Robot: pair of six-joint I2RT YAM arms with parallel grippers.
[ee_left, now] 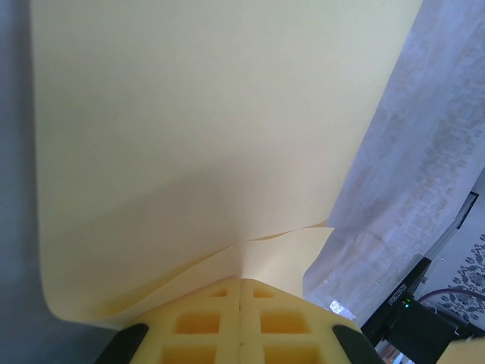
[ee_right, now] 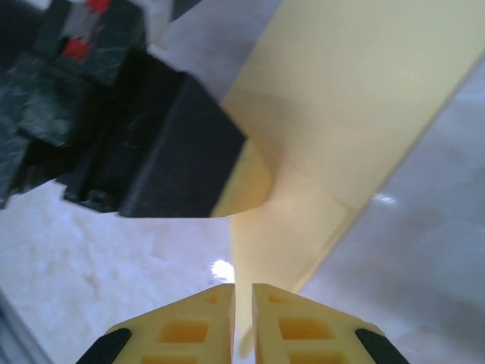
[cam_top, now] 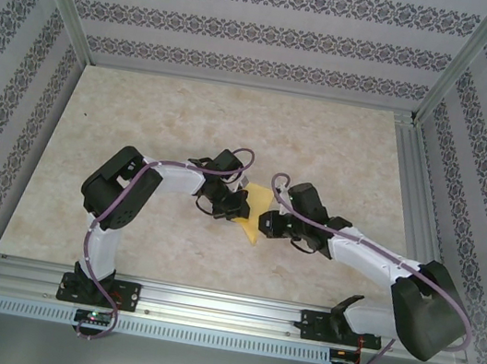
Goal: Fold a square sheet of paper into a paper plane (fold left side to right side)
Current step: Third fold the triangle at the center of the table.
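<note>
Paper: square sheet of paper [cam_top: 247, 221], yellow-orange, at mid-table between the two arm tips, lying on the marbled table [cam_top: 189, 117] with an edge folded over at the left gripper.

Left gripper: left gripper [ee_left: 241, 282], pads pressed together on the sheet's lower edge, pinching it. Paper spreads broad and smooth from the pinch and curls over at the lower left.

Right gripper: right gripper [ee_right: 242, 292], pads almost together with a thin slit left between them. A narrow tongue of the sheet lies on the table below, seen through that slit. Not clamped.

Top view: both arms bent inward, their tips nearly meeting. Left tip just left of the paper, right tip just right of it, a small yellow wedge showing between them. Jaws themselves hidden under the black wrist bodies. Patterned walls [cam_top: 250, 29] on the far, left and right sides.

Left wrist view: adds the sheet's wide face seen from close below, and a second flap edge poking out right of the pinch, which suggests more than one layer there. Pale blurred surface beyond, to the right.

Right wrist view: adds the left gripper's black body at upper left, its yellow pad on the paper. Also a soft bend across the sheet near that pad, and glossy table beneath the paper.
</note>
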